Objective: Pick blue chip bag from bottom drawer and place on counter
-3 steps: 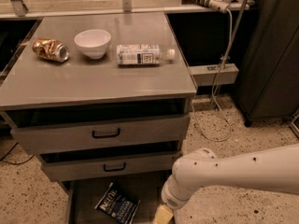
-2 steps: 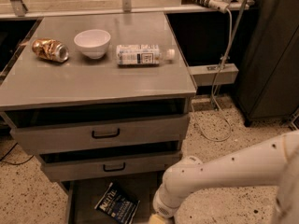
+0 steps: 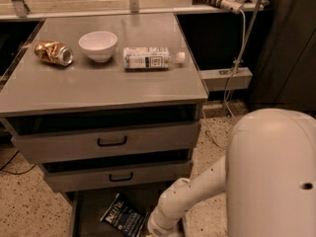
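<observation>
Lying flat on the floor of the bottom drawer (image 3: 85, 212), the blue chip bag (image 3: 123, 216) is turned at a slant with its white lettering facing up. The bag's lower end runs out past the bottom edge of the view. The drawer is pulled out and open.

Just right of the bag, the gripper (image 3: 159, 232) sits low over the drawer at the very bottom edge, where the view cuts most of it off. It is spread open; whether it touches the bag cannot be told. The white arm (image 3: 197, 189) runs up and to the right from it into a large rounded housing (image 3: 271, 177).

Above the bottom drawer, the middle drawer (image 3: 153, 172) and the top drawer (image 3: 158, 138) are each partly pulled out, and each carries a black handle.

On the counter (image 3: 98, 88), a crushed gold can (image 3: 53, 53), a white bowl (image 3: 98, 45) and a water bottle (image 3: 148, 58) on its side stand in a row, left to right.
</observation>
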`<action>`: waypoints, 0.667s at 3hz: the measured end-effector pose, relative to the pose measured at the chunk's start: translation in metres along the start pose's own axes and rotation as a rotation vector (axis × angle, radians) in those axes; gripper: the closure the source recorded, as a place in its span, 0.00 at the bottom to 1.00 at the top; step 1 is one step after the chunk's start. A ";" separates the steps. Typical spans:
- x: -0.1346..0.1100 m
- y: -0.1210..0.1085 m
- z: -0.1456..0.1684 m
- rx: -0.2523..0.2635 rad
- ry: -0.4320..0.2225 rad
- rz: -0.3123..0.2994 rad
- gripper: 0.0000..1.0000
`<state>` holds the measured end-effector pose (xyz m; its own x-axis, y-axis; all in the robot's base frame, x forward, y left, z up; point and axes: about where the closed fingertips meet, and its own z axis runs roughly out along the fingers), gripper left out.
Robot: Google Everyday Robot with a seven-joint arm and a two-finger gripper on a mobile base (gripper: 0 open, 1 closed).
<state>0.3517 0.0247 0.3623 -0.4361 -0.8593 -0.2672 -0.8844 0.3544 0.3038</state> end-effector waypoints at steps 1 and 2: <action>0.001 0.002 0.005 -0.009 0.000 0.003 0.00; 0.001 -0.001 0.028 -0.021 -0.023 0.028 0.00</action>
<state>0.3474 0.0338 0.3367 -0.4648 -0.8401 -0.2794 -0.8680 0.3703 0.3308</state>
